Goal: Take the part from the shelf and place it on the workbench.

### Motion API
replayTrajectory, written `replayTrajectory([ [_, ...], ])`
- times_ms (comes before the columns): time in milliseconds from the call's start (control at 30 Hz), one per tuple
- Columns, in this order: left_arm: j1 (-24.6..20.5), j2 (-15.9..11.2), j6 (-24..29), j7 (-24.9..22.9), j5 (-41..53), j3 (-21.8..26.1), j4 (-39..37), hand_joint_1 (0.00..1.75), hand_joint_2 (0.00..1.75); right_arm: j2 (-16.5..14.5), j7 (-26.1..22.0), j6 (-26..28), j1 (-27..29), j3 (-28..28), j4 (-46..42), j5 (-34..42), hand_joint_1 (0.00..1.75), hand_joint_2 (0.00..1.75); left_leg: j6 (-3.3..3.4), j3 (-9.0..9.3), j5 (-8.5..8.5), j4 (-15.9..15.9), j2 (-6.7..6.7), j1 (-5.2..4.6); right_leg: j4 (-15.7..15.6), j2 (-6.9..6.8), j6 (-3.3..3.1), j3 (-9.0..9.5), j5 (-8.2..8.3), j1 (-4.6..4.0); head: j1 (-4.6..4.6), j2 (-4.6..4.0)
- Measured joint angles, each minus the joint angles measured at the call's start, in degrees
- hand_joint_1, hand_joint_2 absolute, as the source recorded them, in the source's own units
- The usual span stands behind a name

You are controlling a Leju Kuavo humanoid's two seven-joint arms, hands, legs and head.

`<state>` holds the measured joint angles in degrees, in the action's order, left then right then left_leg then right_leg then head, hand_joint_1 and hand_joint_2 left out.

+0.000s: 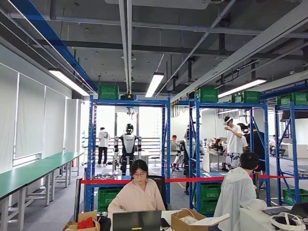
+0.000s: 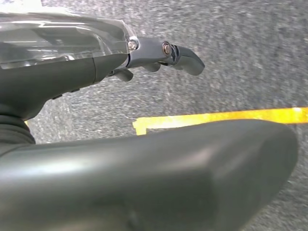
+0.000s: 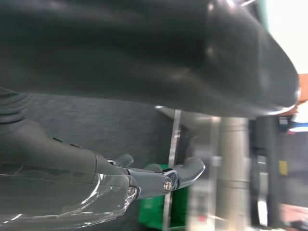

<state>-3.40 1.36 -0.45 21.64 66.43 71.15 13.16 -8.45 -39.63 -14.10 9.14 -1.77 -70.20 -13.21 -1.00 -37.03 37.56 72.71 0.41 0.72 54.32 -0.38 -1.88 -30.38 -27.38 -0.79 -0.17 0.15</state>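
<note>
A blue steel shelf [image 1: 129,102] stands ahead across the room. On its low level lies a flat metallic item [image 1: 103,176], too far off to tell whether it is the part. Long green-topped workbenches [image 1: 29,173] run along the left wall. My left hand [image 2: 69,74] hangs over grey floor, fingers [image 2: 181,54] stretched out and apart from the thick thumb [image 2: 163,173], holding nothing. My right hand [image 3: 72,163] hangs likewise, with fingers [image 3: 185,171] extended and its thumb [image 3: 145,53] apart, and it is empty.
Two people sit at a desk with a laptop [image 1: 136,220] right in front. Red barrier tape [image 1: 188,180] crosses before the shelves. Another humanoid robot [image 1: 128,147] and several people stand further back. Green crates [image 1: 107,91] top the racks. A yellow floor line [image 2: 225,117] runs below my left hand.
</note>
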Motion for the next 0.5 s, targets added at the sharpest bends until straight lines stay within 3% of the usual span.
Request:
replayTrajectory([
  [67, 0.0, 0.0, 0.09, -0.14, 0.2, 0.16, 0.0, 0.0, 0.0, 0.07, 0.24, 2.45, -0.66, 0.66, 2.63, -2.6, 0.0, 0.0, -0.06, 2.36, -3.0, -0.72, 0.0, 0.02, 0.7, -0.03, 0.24, -2.03, 0.98, -0.02, 0.0, -0.01],
  [133, -0.08, 0.01, 0.13, -0.18, 0.46, 0.28, 0.0, 0.0, 0.0, 0.11, 0.7, 5.08, -1.5, 1.54, 5.76, -5.33, 0.0, 0.0, -0.08, 7.79, -5.46, -7.93, -0.02, 0.1, 1.92, 0.03, 0.67, -3.99, 1.67, -0.07, 0.01, -0.01],
  [200, -0.24, 0.02, 0.13, -0.13, 0.73, 0.34, 0.0, 0.0, 0.0, 0.16, 1.45, 7.46, -2.64, 2.59, 9.56, -7.77, 0.0, 0.0, 0.23, 12.34, -4.63, -15.03, -0.06, 0.07, 3.14, 0.05, 1.24, -5.37, 2.3, -0.22, -0.01, -0.01],
  [233, -0.31, 0.02, 0.12, -0.08, 0.86, 0.4, 0.0, 0.0, 0.0, 0.21, 2.1, 8.57, -3.5, 3.27, 12.26, -8.79, 0.0, 0.0, 0.43, 13.19, -4.0, -16.75, -0.09, -0.04, 3.5, 0.05, 1.53, -5.84, 2.73, -0.27, -0.01, -0.01],
  [300, -0.33, 0.13, 0.01, 0.05, 1.21, 0.62, 0.0, 0.0, 0.0, 0.56, 3.01, 9.71, -5.44, 5.1, 18.74, -9.53, 0.0, 0.0, 1.31, 12.59, -4.15, -17.17, 0.02, -0.07, 3.8, 0.16, 2.15, -6.56, 3.2, -0.19, -0.02, -0.01],
  [333, -0.33, 0.17, -0.07, 0.09, 1.45, 0.75, 0.0, 0.0, 0.0, 0.8, 3.17, 9.94, -6.34, 6.23, 22.27, -9.52, 0.0, 0.0, 1.9, 12.01, -4.65, -17.17, 0.12, -0.03, 4.51, 0.25, 2.51, -6.98, 2.1, -0.06, -0.02, 0.0],
  [400, -0.33, 0.23, -0.18, 0.16, 1.85, 0.97, 0.0, 0.0, 0.0, 1.48, 2.84, 10.57, -7.83, 8.62, 28.93, -9.35, 0.0, 0.0, 2.89, 10.67, -5.93, -17.18, 0.3, -0.04, 8.85, 0.36, 3.25, -8.18, -3.12, 0.34, -0.05, 0.0],
  [467, -0.31, 0.22, -0.21, 0.19, 2.08, 1.13, 0.0, 0.0, 0.0, 2.23, 2.85, 11.73, -9.14, 10.87, 34.98, -9.43, 0.0, 0.0, 3.21, 9.2, -7.14, -17.08, 0.37, -0.25, 15.89, 0.37, 3.82, -9.35, -7.98, 0.7, -0.06, -0.01],
  [500, -0.33, 0.22, -0.23, 0.19, 2.2, 1.2, 0.0, 0.0, 0.0, 2.62, 3.43, 12.35, -9.66, 11.92, 37.73, -9.47, 0.0, 0.0, 3.25, 8.43, -7.69, -16.96, 0.4, -0.36, 18.54, 0.37, 3.98, -9.4, -8.56, 0.79, -0.06, -0.01],
])
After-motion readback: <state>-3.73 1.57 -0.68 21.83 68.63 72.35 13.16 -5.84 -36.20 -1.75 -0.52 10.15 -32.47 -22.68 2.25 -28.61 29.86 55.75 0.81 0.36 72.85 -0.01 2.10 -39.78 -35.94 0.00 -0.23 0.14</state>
